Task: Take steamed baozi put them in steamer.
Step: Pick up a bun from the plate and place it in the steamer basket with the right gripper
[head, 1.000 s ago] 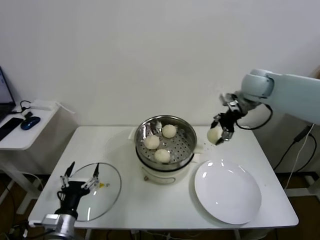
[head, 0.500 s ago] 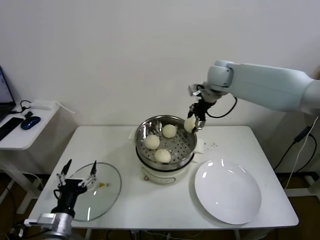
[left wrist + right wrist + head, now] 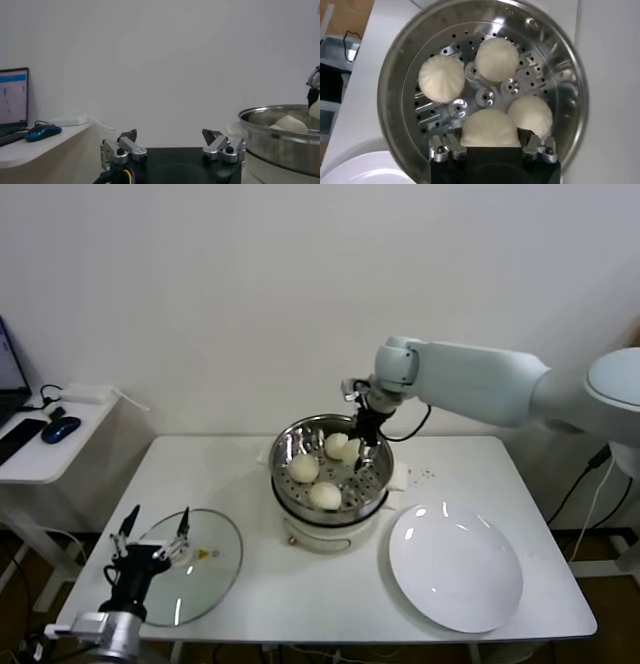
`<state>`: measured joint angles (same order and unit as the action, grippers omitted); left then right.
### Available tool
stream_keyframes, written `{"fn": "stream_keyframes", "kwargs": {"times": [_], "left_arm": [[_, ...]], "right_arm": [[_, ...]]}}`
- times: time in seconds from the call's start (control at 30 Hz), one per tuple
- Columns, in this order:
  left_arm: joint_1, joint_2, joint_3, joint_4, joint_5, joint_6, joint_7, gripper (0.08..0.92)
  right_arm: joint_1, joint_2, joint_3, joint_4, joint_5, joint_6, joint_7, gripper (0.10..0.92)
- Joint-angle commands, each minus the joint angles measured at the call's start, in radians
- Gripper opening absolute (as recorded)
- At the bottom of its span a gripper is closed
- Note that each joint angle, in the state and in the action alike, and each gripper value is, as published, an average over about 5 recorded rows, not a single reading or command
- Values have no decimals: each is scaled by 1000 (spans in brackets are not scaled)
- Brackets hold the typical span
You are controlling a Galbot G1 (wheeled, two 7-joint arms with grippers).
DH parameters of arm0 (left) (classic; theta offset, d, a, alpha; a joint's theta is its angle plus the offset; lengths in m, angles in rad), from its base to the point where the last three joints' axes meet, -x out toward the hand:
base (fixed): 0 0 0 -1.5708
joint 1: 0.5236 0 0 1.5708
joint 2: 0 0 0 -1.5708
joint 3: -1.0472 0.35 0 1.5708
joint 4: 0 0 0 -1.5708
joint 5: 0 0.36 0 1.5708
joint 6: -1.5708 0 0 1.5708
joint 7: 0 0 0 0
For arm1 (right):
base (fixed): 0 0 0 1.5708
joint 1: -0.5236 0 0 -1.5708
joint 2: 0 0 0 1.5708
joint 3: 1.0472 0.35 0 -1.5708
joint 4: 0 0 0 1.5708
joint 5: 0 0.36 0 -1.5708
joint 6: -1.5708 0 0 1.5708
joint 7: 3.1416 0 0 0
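Note:
The steel steamer (image 3: 376, 476) sits on its white pot base at the table's middle. Three baozi lie on its perforated floor (image 3: 304, 468) (image 3: 325, 495) (image 3: 336, 445). My right gripper (image 3: 361, 456) reaches down inside the steamer at its far right side, shut on a fourth baozi (image 3: 352, 450). In the right wrist view the held baozi (image 3: 490, 129) sits between the fingers of the right gripper (image 3: 490, 146), low over the steamer floor (image 3: 485, 95), close beside another baozi (image 3: 530, 115). My left gripper (image 3: 155, 534) is open and empty at the front left; the left wrist view also shows the left gripper (image 3: 172, 144).
A round glass lid (image 3: 205, 579) lies flat at the front left, under the left gripper. A flat white plate (image 3: 455, 564) lies at the front right. A side table (image 3: 50, 454) with a mouse and cables stands further left. The steamer rim (image 3: 280, 116) shows in the left wrist view.
My right gripper has carried the baozi leftward from beyond the steamer's right side to over its rim and down inside it. The left arm has barely moved.

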<state>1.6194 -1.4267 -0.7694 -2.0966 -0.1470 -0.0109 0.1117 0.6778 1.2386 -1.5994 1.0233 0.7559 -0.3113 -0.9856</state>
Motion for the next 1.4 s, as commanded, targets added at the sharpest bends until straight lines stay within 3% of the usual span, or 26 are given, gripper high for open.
{"fn": "stream_keyframes", "kwargs": {"times": [0.03, 1.17, 1.4], "left_arm": [[1, 0, 0, 2, -2, 1, -6, 823], [1, -2, 3, 12, 1, -1, -6, 823], [-1, -5, 5, 13, 2, 0, -6, 823]], "right_arm": [[-66, 6, 11, -19, 21, -26, 43, 729], [-85, -33, 8, -2, 34, -37, 65, 729], [-85, -34, 14, -5, 36, -34, 65, 805]]}}
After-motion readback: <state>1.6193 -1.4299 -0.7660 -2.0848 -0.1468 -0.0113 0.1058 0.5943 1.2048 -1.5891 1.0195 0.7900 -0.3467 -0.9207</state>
